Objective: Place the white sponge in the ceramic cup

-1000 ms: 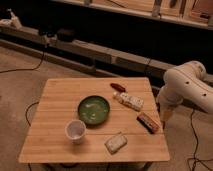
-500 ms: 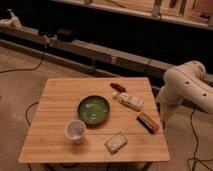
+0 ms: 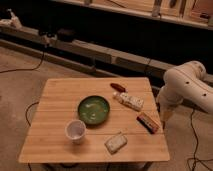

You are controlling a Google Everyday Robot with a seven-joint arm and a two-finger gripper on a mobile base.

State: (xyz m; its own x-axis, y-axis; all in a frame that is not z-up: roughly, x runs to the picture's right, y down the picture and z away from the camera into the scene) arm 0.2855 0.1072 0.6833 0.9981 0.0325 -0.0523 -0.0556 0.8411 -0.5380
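The white sponge (image 3: 115, 142) lies flat near the front edge of the wooden table (image 3: 60, 95), right of centre. To its left stands the ceramic cup (image 3: 75, 130), small, white and upright, with nothing showing inside. My white arm hangs off the table's right side. Its gripper (image 3: 162, 119) points down beside the table's right edge, open and holding nothing. It is well to the right of the sponge and further back.
A green bowl (image 3: 93, 109) sits at the table's centre, just behind the cup. A white patterned packet (image 3: 131, 101), a brown-orange bar (image 3: 148, 122) and a small dark red item (image 3: 117, 86) lie on the right half. Cables run across the floor; a low ledge lies behind.
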